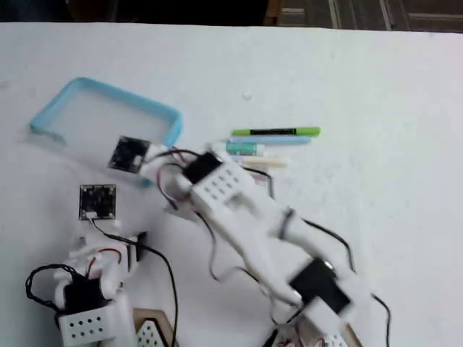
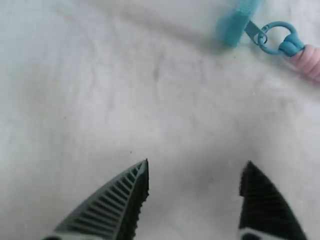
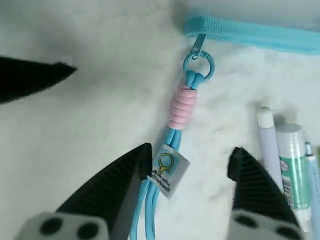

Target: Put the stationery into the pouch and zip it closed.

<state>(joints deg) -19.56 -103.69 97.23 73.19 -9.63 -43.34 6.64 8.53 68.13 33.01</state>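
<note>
Your right gripper [image 3: 191, 149] has its two black jaws spread wide, holding nothing. In its wrist view they straddle the blue cord [image 3: 150, 210] of the zipper pull, and the small printed tag [image 3: 169, 172] lies between the tips. I cannot tell whether either jaw touches the tag. Past the tag, the cord runs through a pink bead [image 3: 182, 106] to a blue ring [image 3: 198, 65] clipped to the pouch's blue zipper edge. In the high view the pouch [image 1: 108, 90] lies flat at about 10 o'clock on the white table [image 1: 391, 94], a clear panel framed by a blue rim. Your right arm [image 1: 246, 210] stretches from its base at 5 o'clock up to the pouch's 4 o'clock corner. The stationery lies on the table outside the pouch, off its 3 o'clock side and just beside the arm. The pieces lie roughly parallel: a green highlighter [image 1: 278, 131] farthest from you, then a blue pen [image 1: 278, 141], a glue stick [image 1: 244, 148], and nearest a pale stick [image 1: 268, 163] that is probably a white pen. Your left gripper [image 2: 196, 163] also has its jaws apart and holds nothing. It hangs over bare table at about 7 o'clock, well apart from the stationery, with the ring and bead far ahead in its wrist view.
</note>
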